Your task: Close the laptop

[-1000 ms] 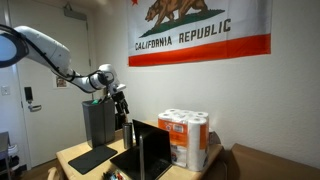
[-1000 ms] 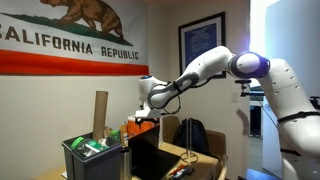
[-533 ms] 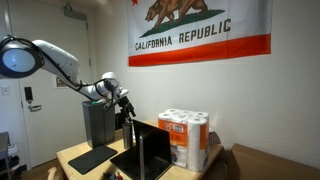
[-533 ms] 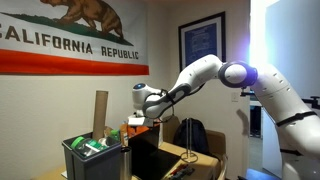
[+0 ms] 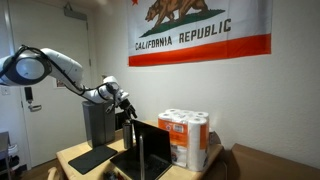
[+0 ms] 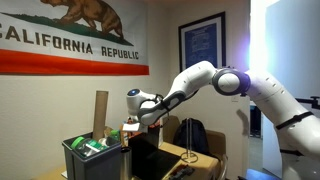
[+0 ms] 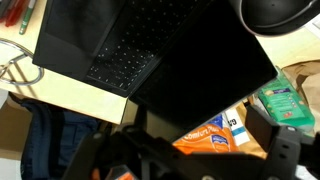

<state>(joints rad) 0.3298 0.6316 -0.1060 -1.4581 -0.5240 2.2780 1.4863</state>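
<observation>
**Laptop, one.** Thin black laptop [image 5: 150, 152], open, on the near right part of a pale wooden table [image 5: 68, 153]. The dark screen panel stands upright over a flat base. In the wrist view the keyboard [image 7: 120, 50] lies left of the screen panel. In an exterior view the front of the screen [image 6: 150, 160] shows.

**Arm, one; pincer, one.** White robot arm [image 5: 60, 68] reaching in from the left. The pincer [image 5: 126, 108] hangs at the top far edge of the laptop's screen. In the wrist view the pincer [image 7: 185, 147] is spread wide, its two dark fingers [image 7: 278, 150] well apart, and it grasps nothing. Whether a finger touches the screen edge cannot be told; it looks just short of contact.

**Other items, one each.**
- Pack of white paper rolls [image 5: 185, 138], just right of the laptop.
- Tall dark grey box [image 5: 97, 122], far left on the table.
- Flat dark rectangular pad [image 5: 92, 157], near left.
- Upright brown cardboard tube [image 6: 100, 115].
- Framed picture [image 6: 203, 42] on the wall.
- Orange packet [image 7: 208, 133] between the fingers' view; its print is too small to read.

**Writing.** A wall flag [image 5: 200, 30] with a bear and a red stripe reads "CALIFORNIA REPUBLIC".
</observation>
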